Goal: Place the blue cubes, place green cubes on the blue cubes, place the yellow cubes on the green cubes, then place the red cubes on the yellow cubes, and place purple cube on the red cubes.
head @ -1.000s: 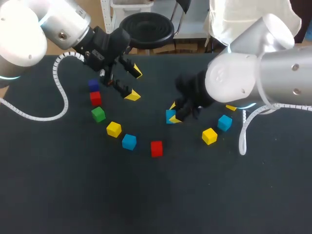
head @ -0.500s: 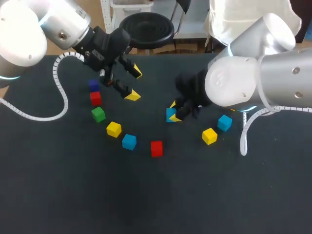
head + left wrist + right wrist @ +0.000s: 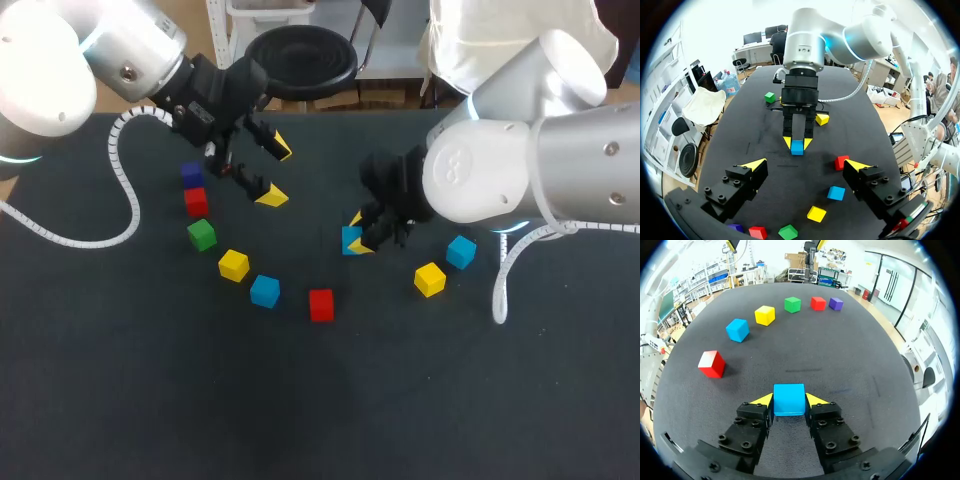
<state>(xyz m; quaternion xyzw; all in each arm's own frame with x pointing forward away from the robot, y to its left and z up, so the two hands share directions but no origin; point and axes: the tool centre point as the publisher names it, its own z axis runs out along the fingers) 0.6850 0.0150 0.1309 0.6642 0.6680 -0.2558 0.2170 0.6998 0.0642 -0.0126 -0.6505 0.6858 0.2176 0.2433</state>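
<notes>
Right gripper: the right gripper (image 3: 789, 402) has a yellow tip pressed in on each side of a blue cube (image 3: 789, 398), a proper pinch.
Blue cube: mid-table (image 3: 300, 400), low between those fingers. Whether it is resting or a hair off the surface, I can't tell.
Left gripper: the left gripper (image 3: 277, 172) is spread wide with nothing in it, hanging well off to the left-arm side of the held blue cube.
Left-arm side of the held cube: a loose curve of purple cube (image 3: 191, 173), red cube (image 3: 196, 201), green cube (image 3: 202, 235), yellow cube (image 3: 233, 265) and second blue cube (image 3: 264, 291), with second red cube (image 3: 321, 304) nearest.
Right-arm side of it: second yellow cube (image 3: 430, 279) and third blue cube (image 3: 461, 251), near it and apart from each other.
Done so far: nothing, by my reading. Not one cube sits on another.
Left to do: blue bases down, then green, yellow, red and purple, so the whole build.
Hidden: in the head view the right arm (image 3: 520, 170) covers the table beyond the held cube. A far green cube (image 3: 770, 97) shows only from the left wrist. There is a sliver of yellow under that arm; cube or not, can't say.
</notes>
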